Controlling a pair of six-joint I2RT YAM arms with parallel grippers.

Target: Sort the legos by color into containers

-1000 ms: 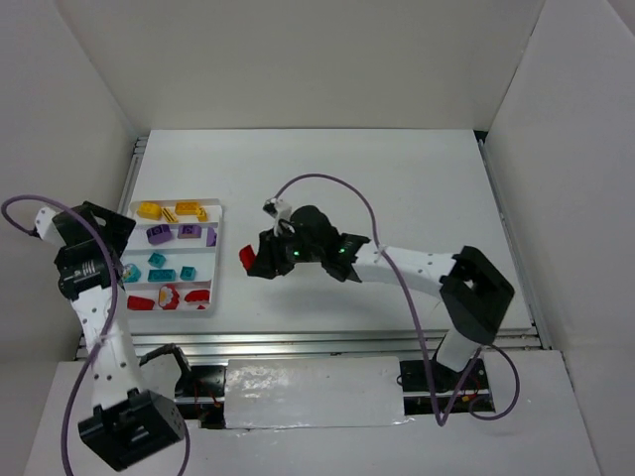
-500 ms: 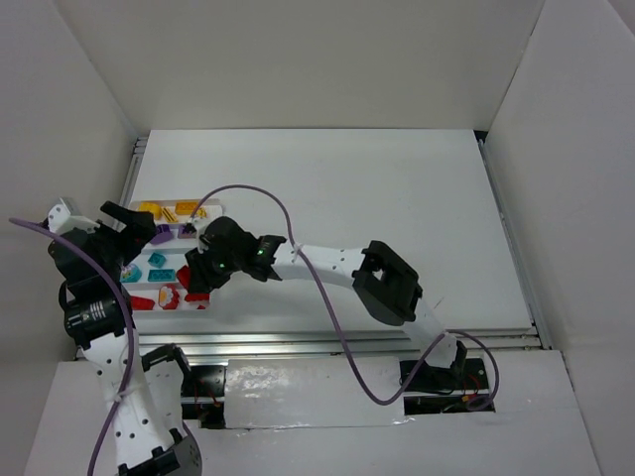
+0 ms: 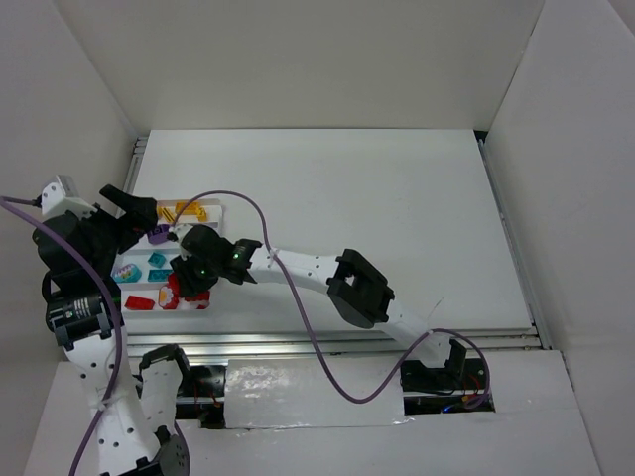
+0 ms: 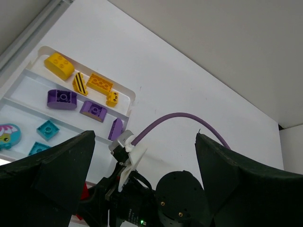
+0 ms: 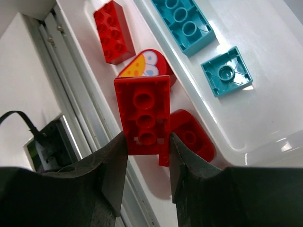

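The white tray point(image 3: 216, 208) lies at the left; its rows also show in the left wrist view point(image 4: 33, 87). Yellow legos point(image 4: 59, 66) fill the far row, purple ones point(image 4: 61, 99) the second, teal ones point(image 5: 184, 21) the third. Red legos point(image 5: 113, 30) lie in the near row, among them a rounded one point(image 5: 191, 135). My right gripper point(image 3: 187, 286) is shut on a red brick point(image 5: 144, 116), held just above the red row. My left gripper point(image 3: 137, 213) is open and empty, raised over the tray's left end, looking down on the right arm.
The right arm's forearm point(image 3: 308, 268) and its purple cable point(image 3: 238, 198) reach across the table's left half and cover the tray's right end. An aluminium rail point(image 3: 298, 342) runs along the near table edge. White walls enclose the table.
My right gripper has carried the red brick from the table's middle left to the tray's near red row. My left arm has swung up, its gripper now over the tray's left end.
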